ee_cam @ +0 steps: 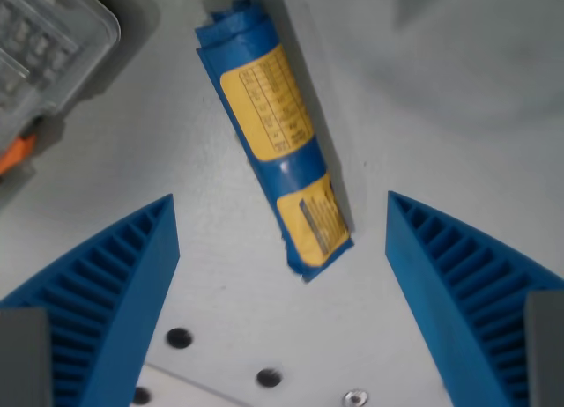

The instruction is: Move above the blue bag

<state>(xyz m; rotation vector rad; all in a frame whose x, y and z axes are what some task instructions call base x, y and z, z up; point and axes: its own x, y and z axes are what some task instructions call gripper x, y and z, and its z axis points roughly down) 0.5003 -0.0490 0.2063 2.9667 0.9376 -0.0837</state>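
A rolled blue bag (273, 134) with yellow labels lies on the grey table, running from the top centre down toward the middle of the wrist view. My gripper (282, 218) is open, hovering above the table. Its two blue ribbed fingers (106, 292) stand wide apart at the lower left and lower right. The bag's lower end sits between the fingertips, touching neither, and nothing is held.
A clear plastic container (44, 37) with an orange part (16, 151) sits at the top left. Bolt holes (179, 337) in the table surface show near the bottom centre, by a plate edge.
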